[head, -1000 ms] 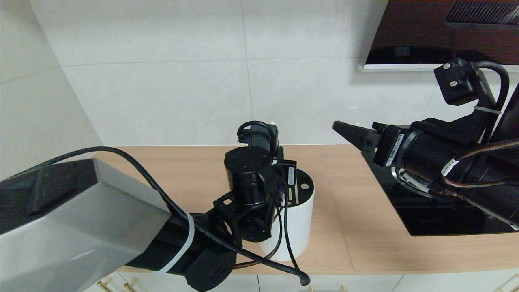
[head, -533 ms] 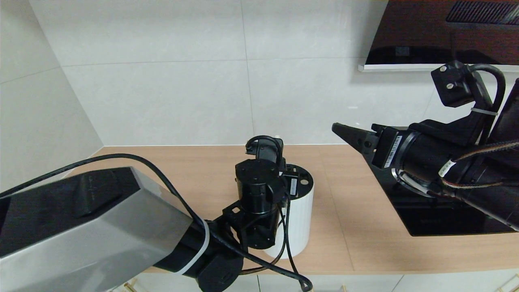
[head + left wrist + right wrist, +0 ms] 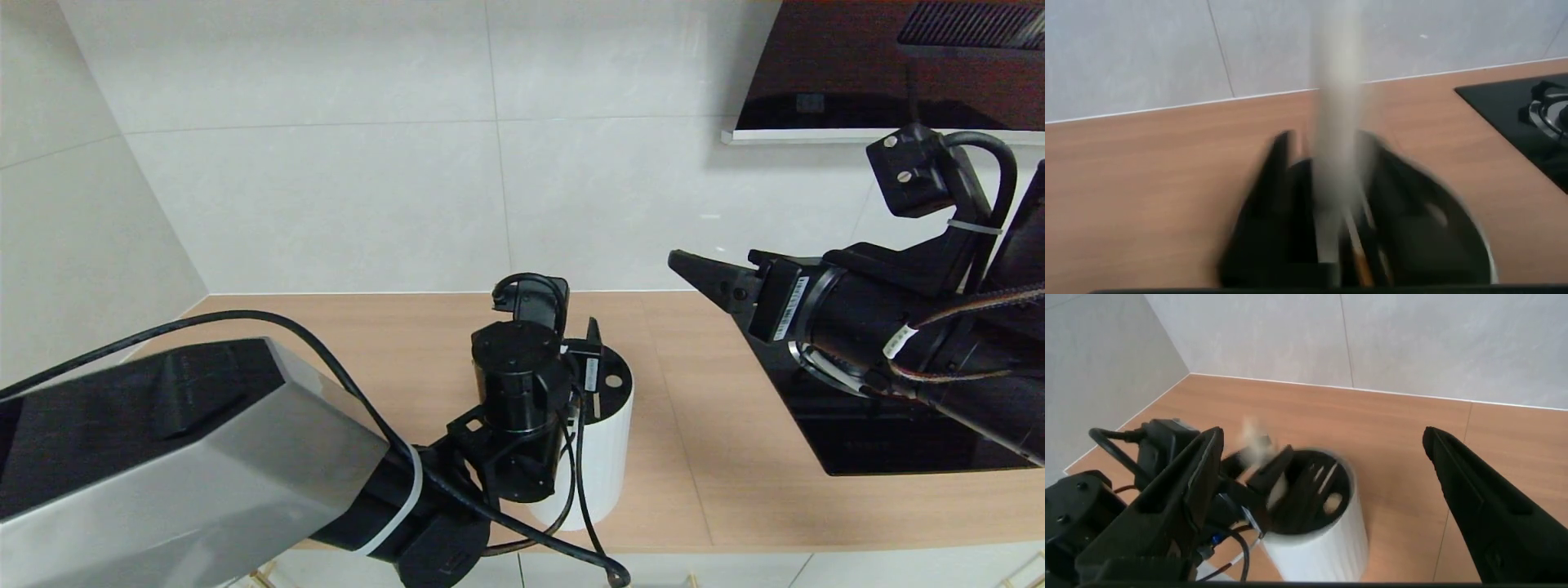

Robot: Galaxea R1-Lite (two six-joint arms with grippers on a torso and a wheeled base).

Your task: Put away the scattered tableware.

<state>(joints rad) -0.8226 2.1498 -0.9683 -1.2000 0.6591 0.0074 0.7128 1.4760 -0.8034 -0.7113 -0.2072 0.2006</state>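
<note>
The left arm is stretched in from the near side to the white utensil holder (image 3: 608,441), with the wrist level and the left claw (image 3: 1333,175) held directly over the holder's open top. A blurred white handle (image 3: 1337,98) is seen upright at that claw, its lower end inside the holder; it is being released. The right claw (image 3: 1323,437) is held released, spread wide, raised to the holder's right above a black hob (image 3: 857,441). The holder is set on a wooden tabletop (image 3: 367,327), backed by a pale tiled wall (image 3: 326,163).
</note>
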